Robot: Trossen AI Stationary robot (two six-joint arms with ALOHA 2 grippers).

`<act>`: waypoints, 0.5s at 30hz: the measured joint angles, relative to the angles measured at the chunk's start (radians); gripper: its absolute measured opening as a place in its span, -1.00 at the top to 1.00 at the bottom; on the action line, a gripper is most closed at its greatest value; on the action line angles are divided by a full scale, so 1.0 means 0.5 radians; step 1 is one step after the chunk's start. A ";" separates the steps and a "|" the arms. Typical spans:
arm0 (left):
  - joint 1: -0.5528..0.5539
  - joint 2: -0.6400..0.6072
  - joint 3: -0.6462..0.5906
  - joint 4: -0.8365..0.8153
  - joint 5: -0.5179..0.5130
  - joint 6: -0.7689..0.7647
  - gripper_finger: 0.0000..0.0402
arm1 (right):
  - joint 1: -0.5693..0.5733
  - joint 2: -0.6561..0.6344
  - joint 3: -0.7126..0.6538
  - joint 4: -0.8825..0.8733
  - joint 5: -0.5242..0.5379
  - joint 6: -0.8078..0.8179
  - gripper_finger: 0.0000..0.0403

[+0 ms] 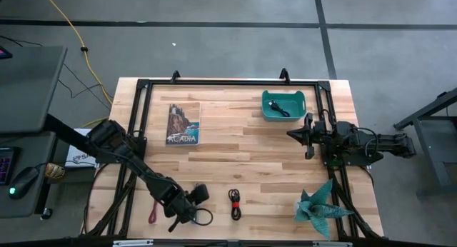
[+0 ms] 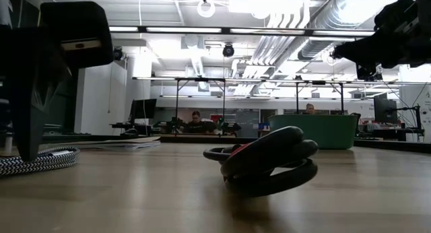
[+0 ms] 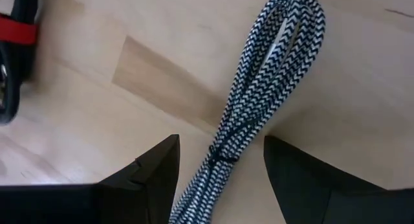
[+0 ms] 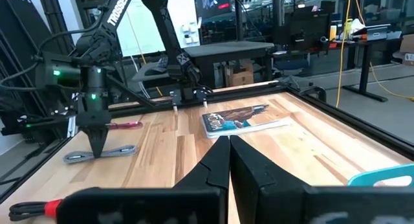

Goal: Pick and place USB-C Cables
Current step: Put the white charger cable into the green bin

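The left claw point(image 3: 220, 175) hangs low over the near edge of the pale wooden bench point(image 1: 235, 143), its two dark fingers spread apart on either side of a folded blue-grey cable with a black-and-white zigzag braid point(image 3: 259, 94). That cable lies flat on the wood, its long axis running straight out from between the fingers, the looped end pointing away from the claw; the fingers do not touch it. Just beside it towards the bench's middle lies the red-and-black coiled cable point(image 1: 235, 203), bound with a red strap, its long axis running from the near edge towards the far edge. A thin magenta-pink cable point(image 1: 153, 214) lies on the left arm's other side, close to the near left corner. A black cable point(image 1: 280, 108) rests inside the teal plastic tray point(image 1: 300, 103) at the far right. The right claw point(image 1: 291, 135) waits beside that tray, raised, its fingers pressed together on nothing.
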 joint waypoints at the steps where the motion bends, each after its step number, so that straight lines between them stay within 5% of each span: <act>1: 0.009 0.010 0.005 0.000 0.006 0.026 -0.02 | 0.000 0.001 0.000 -0.003 0.000 0.000 1.00; 10: 0.086 0.021 0.002 0.005 0.145 0.108 0.01 | 0.000 0.003 0.000 -0.004 0.000 0.015 1.00; 15: 0.115 0.024 0.000 -0.001 0.219 0.108 0.23 | 0.000 0.003 0.000 -0.004 0.000 0.015 1.00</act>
